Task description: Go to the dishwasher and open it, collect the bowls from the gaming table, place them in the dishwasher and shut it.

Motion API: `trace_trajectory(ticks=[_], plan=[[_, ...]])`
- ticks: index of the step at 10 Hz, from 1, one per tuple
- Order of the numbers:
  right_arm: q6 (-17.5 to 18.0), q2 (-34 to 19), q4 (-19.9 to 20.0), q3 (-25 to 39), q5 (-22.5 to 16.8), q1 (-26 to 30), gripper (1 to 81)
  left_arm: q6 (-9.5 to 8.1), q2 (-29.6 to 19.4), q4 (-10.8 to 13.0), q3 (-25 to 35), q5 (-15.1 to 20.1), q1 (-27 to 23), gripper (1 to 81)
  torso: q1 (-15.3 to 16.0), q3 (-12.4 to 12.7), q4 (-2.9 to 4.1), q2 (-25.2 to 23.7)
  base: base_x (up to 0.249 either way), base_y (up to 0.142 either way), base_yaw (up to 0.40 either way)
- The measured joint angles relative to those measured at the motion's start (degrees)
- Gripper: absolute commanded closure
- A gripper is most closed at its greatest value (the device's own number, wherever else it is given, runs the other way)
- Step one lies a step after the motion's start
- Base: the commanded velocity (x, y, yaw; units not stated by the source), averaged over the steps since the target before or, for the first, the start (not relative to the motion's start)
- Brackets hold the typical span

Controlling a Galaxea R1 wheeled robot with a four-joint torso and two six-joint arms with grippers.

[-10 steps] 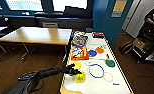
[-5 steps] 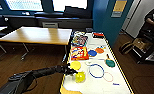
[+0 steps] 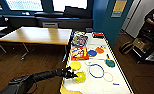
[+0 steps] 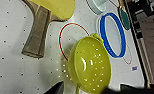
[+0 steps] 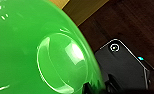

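The gaming table (image 3: 118, 72), white-topped with yellow edge trim, runs away from me. My left gripper (image 3: 72, 75) reaches in over its near left edge and is open at the rim of the yellow bowl (image 3: 80, 77). In the left wrist view the perforated yellow bowl (image 4: 90, 65) is resting on the white top, with the gripper (image 4: 78, 89) at its rim. The green bowl (image 5: 30, 57) looms in the right wrist view, with my right gripper (image 5: 95, 88) shut on its edge above the dark wood floor. The dishwasher is out of view.
A yellow paddle (image 3: 75, 65), a blue ring (image 3: 90, 73), a green paddle (image 3: 109, 62), blue and orange discs and game boxes (image 3: 79, 53) lie on the gaming table. A light-wood table (image 3: 38, 35) stands to the left. A person (image 3: 153, 20) stands at the far right.
The camera has kept its place at the gaming table. The left gripper stays at the yellow bowl, which still sits in about the same spot on the table.
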Motion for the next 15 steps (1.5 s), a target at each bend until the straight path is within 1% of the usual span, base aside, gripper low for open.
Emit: trace_trajectory(ticks=[1,5,8,9,10,11,12,15], plan=[[0.00,0.04,-0.01,-0.05,-0.04,-0.02,81.1,0.06,0.63,0.57,-0.44,-0.02,0.41,1.0,0.00,0.00,0.00,0.00,0.000,0.000,0.000],[0.00,0.39,-0.20,-0.33,-0.06,-0.02,81.1,0.09,2.45,1.43,-1.65,-0.20,1.43,1.0,0.00,0.00,0.00,0.00,0.000,0.000,0.000],[0.00,0.94,-0.23,-0.60,-0.20,0.02,81.1,-0.13,3.00,1.49,-3.50,-0.44,1.95,1.0,0.00,0.00,0.00,0.00,0.000,0.000,0.000],[0.00,0.96,-0.23,-0.84,-0.20,0.02,81.1,-1.46,3.05,1.43,-4.41,-0.91,2.18,1.0,0.00,0.00,0.00,0.00,0.000,0.000,0.000],[0.00,0.99,-0.23,-0.90,-0.23,0.02,81.1,-3.67,3.28,1.12,-5.38,-1.85,2.17,1.0,0.00,0.00,0.00,0.00,0.000,0.000,0.000],[0.00,1.07,-0.23,-0.93,-0.34,0.13,81.1,-5.23,3.50,0.88,-6.72,-2.36,2.17,1.0,0.00,0.00,0.00,0.00,0.000,0.000,0.000],[0.00,1.10,-0.23,-0.95,-0.39,0.26,81.1,-6.00,3.94,0.50,-7.89,-2.67,2.17,1.0,0.00,0.00,0.00,0.00,0.000,0.000,0.000],[0.00,2.07,-0.23,-1.82,-0.45,0.30,81.1,-6.41,4.92,-0.06,-9.01,-3.15,2.21,1.0,0.00,0.00,0.00,0.00,0.000,0.000,0.000]])
